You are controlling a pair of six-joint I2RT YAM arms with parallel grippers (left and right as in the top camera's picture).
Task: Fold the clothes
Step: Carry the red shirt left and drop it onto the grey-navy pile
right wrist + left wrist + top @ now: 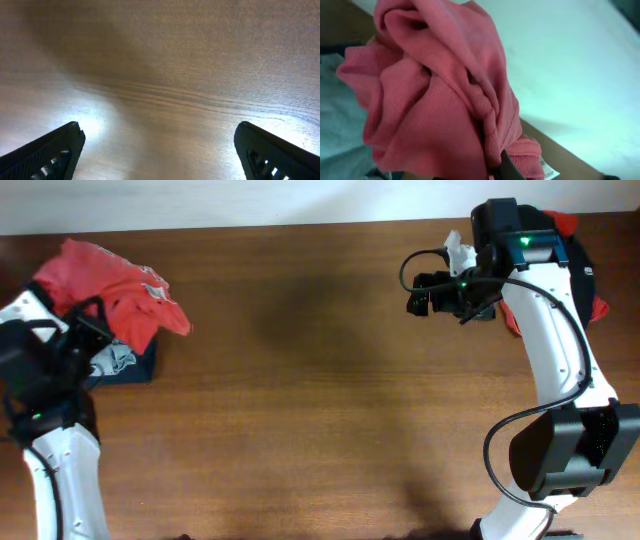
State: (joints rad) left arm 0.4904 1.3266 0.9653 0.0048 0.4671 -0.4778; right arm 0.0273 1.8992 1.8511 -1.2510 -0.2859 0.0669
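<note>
The left gripper (pixel 92 323) clamps the limp, light orange-red T-shirt (pixel 435 100), bunched ahead of it; its hems would likely grip better. The right gripper (pixel 160 150) gapes, empty.

Brown wooden table (pixel 165 60) with dark grain lines just below the right gripper (pixel 157 132), white strip (pixel 200 200) along its far edge

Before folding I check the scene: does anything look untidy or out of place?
The orange-red T-shirt is hanging loosely at the left end of the table, pinched by the left gripper, over a pale grey-green garment and a navy garment. More red cloth is bunched behind the right arm.
</note>
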